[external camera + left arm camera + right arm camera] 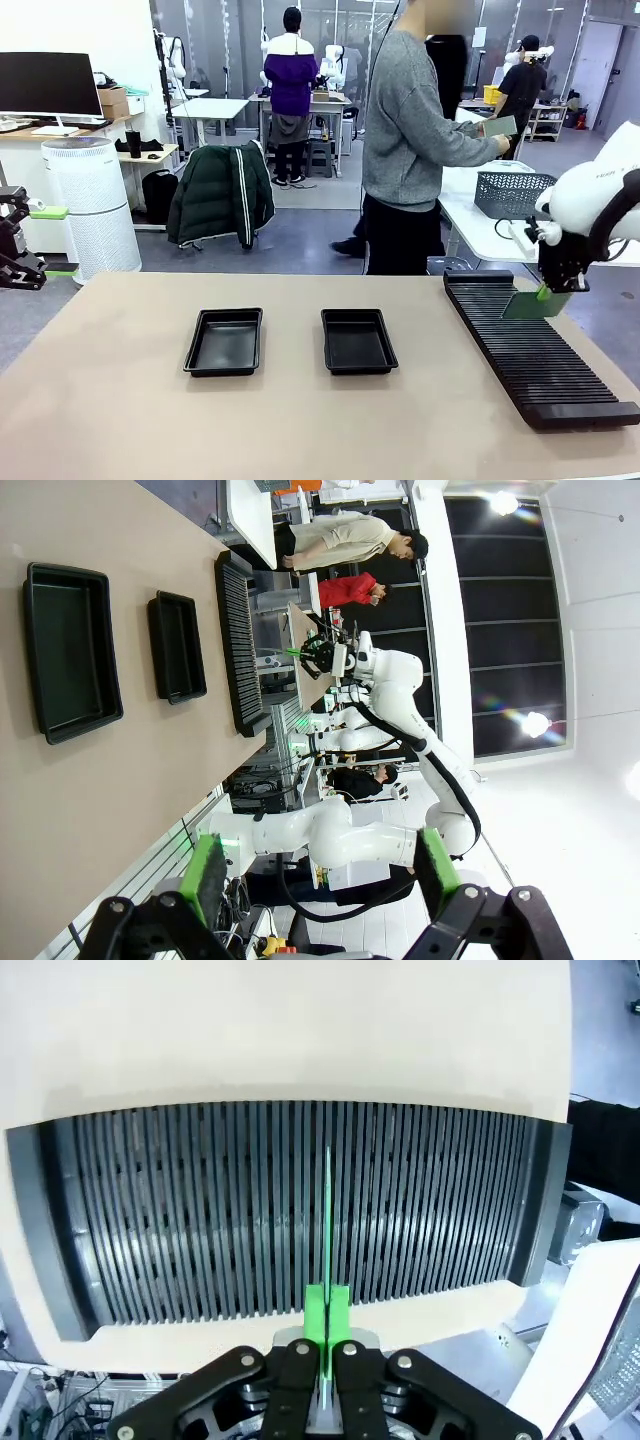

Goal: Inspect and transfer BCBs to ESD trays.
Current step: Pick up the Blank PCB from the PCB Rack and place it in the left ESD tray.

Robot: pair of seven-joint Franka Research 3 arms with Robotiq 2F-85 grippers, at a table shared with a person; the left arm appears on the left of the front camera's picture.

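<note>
Two black ESD trays (225, 342) (358, 340) lie side by side mid-table, both with nothing in them. My right gripper (548, 292) is shut on a green BCB (535, 303), held upright above about the middle of the black slotted rack (535, 350). In the right wrist view the BCB (327, 1210) runs edge-on over the rack's slots (200, 1220), pinched at the right gripper (326, 1325). My left gripper (320, 872) hangs open off the table's left, holding nothing; its view shows the trays (70, 650) (178, 645) from afar. The person holds another BCB (498, 126).
A grey mesh basket (512, 193) sits on a white table behind the rack, beside the person in the grey sweater (405, 130). My left arm (15, 250) stays by the table's left edge. Bare tabletop (300, 430) spreads in front of the trays.
</note>
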